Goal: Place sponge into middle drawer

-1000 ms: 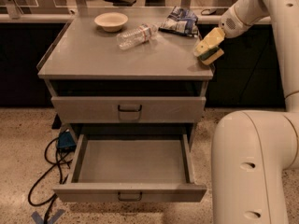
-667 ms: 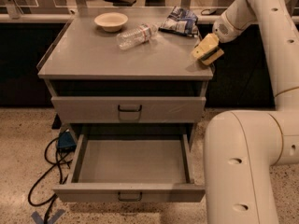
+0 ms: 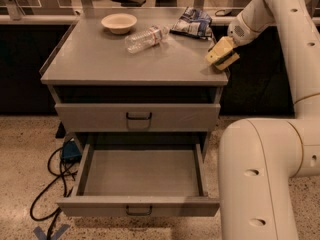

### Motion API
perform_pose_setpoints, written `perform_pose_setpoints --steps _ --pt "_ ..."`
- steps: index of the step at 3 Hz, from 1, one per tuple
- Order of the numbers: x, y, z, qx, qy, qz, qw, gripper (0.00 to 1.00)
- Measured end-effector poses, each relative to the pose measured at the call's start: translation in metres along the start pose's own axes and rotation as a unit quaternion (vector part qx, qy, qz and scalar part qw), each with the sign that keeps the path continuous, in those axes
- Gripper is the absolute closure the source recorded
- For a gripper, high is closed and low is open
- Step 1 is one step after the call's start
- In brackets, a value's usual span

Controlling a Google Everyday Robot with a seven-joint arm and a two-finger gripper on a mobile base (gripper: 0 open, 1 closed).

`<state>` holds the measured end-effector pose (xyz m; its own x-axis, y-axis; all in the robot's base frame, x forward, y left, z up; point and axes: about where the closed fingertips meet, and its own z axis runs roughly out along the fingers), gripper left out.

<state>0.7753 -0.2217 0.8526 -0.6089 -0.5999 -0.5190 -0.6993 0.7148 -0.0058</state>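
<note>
The sponge (image 3: 221,54), pale yellow with a darker face, rests at the end of my white arm on the right front corner of the cabinet top (image 3: 100,64). My gripper (image 3: 225,48) is closing on it, its fingers mostly hidden behind the sponge. The middle drawer (image 3: 140,206) is pulled open low on the cabinet. It has a flat grey floor, low side walls, a slim front panel and a small dark handle, and nothing lies in it. It sits well below and to the left of the sponge.
A white bowl (image 3: 119,22), a clear plastic bottle (image 3: 146,38) lying on its side and a blue-and-white snack bag (image 3: 192,23) are on the cabinet top. A closed drawer with a taller front (image 3: 138,116) is above the open one. Cables (image 3: 50,184) lie on the floor at left. My arm's big white link (image 3: 257,179) fills the lower right.
The gripper has shifted slightly left and down near the cabinet's right front corner. The arm's links have swung and now take up more of the right side.
</note>
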Motion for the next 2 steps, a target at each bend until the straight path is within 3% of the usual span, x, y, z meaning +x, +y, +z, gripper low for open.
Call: perform_pose_setpoints --steps 2 --pt "0.0 0.0 0.0 0.0 0.0 0.0 1.0 0.66"
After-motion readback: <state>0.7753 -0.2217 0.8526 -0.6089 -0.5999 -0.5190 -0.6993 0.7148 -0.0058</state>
